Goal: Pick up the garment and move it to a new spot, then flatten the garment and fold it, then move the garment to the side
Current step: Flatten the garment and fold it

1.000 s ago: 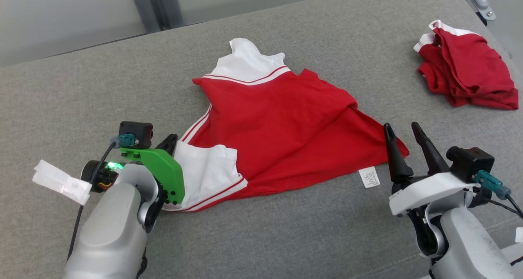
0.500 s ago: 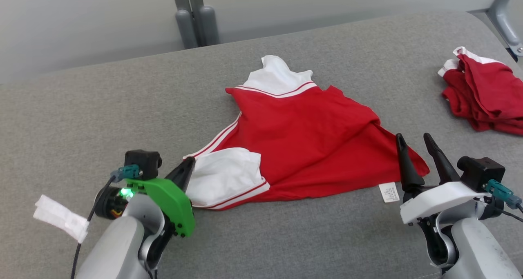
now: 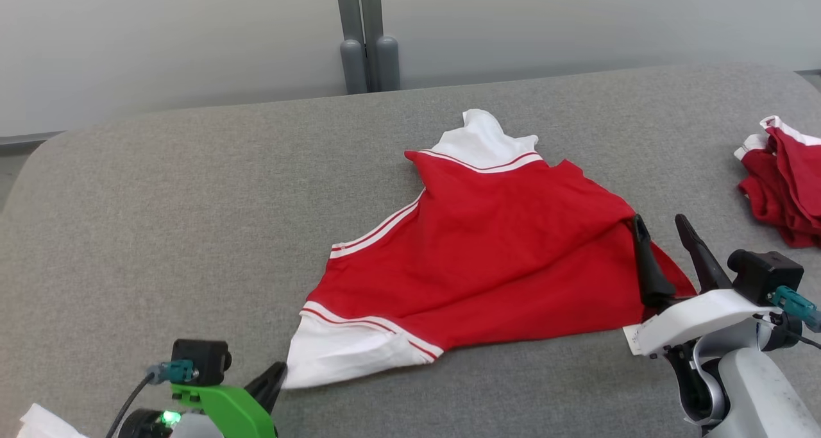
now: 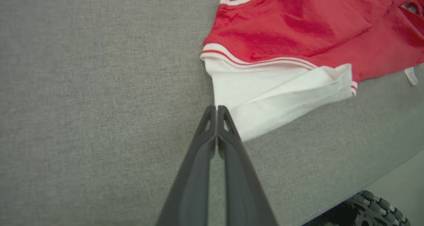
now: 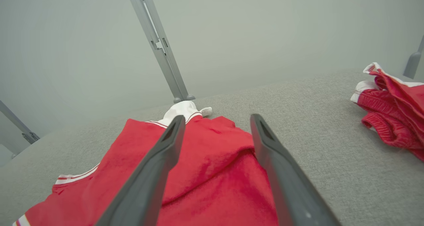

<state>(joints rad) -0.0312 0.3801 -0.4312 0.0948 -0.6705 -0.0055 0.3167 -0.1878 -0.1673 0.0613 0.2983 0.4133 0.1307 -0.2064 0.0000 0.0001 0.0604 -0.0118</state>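
my left pincer (image 4: 217, 107) is pressed together on the near edge of the garment's (image 3: 487, 252) white sleeve (image 4: 265, 97), with the rest of the cloth spread ahead of it and to its right on the grey cushion (image 3: 192, 201). my right pincer (image 3: 659, 220) stands apart, fingers astride the red hem corner (image 5: 218, 173) beneath them, holding nothing. this is flattening, i judge: the left should draw the sleeve out low and slow, and the right should nip the hem first so the creases go taut without dragging everything. the other red heap (image 3: 782, 188) lies well off beyond my right pincer
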